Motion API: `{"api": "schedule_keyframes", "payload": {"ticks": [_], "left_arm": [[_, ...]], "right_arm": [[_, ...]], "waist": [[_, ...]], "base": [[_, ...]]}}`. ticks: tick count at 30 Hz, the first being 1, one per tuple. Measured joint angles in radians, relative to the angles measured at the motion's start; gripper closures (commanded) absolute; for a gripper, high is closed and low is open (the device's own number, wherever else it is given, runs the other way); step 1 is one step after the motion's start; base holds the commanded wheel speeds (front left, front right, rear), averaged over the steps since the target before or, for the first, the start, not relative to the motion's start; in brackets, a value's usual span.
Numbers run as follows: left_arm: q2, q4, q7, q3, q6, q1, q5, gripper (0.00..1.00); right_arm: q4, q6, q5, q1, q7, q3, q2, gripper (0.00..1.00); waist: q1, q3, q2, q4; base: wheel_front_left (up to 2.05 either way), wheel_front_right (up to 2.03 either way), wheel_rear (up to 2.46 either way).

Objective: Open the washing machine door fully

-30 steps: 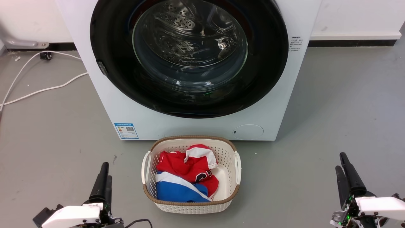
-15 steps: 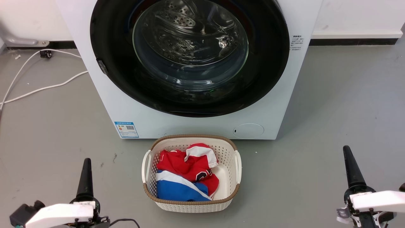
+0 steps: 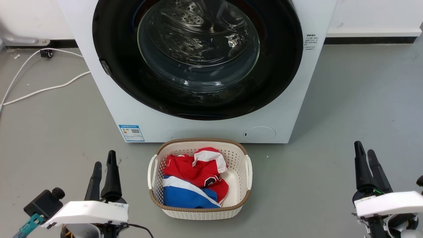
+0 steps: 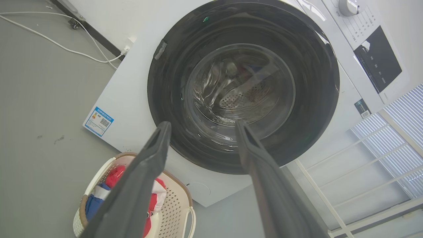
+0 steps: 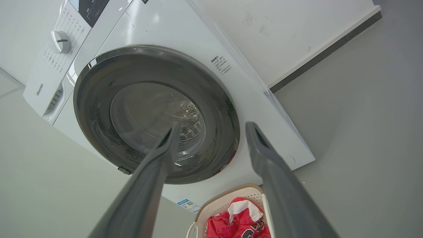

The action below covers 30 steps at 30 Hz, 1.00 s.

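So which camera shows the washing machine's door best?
The right wrist view: the whole washing machine door fits in frame. In the left wrist view it runs to the top edge; the head view cuts off its upper part.

You've got a makeshift laundry corner here: washer on a bare grey floor, basket of clothes, loose cable, plain white wall.
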Motion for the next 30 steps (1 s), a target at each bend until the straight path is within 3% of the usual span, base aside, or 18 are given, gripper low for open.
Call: {"api": "schedule_keyframes", "payload": {"ticks": [15,21,30], "left_arm": [[0.016,-0.104,-0.044,-0.12,0.046,0.006,0.286,0.0],[0.066,-0.142,-0.059,-0.203,0.104,0.006,0.377,0.0],[0.133,-0.178,-0.082,-0.333,0.228,-0.001,0.469,0.0]], "right_arm": [[-0.06,0.0,-0.231,0.012,-0.044,0.049,0.0,0.0],[-0.082,0.0,-0.325,0.012,-0.061,0.065,0.0,0.0],[-0.1,0.0,-0.423,0.014,-0.083,0.074,0.0,0.0]], "waist": [[0.0,0.005,0.0,-0.003],[0.0,0.01,0.0,-0.002],[0.0,0.017,0.0,-0.002]], "base": [[0.0,0.0,0.0],[0.0,0.0,0.0],[0.0,0.0,0.0]]}}
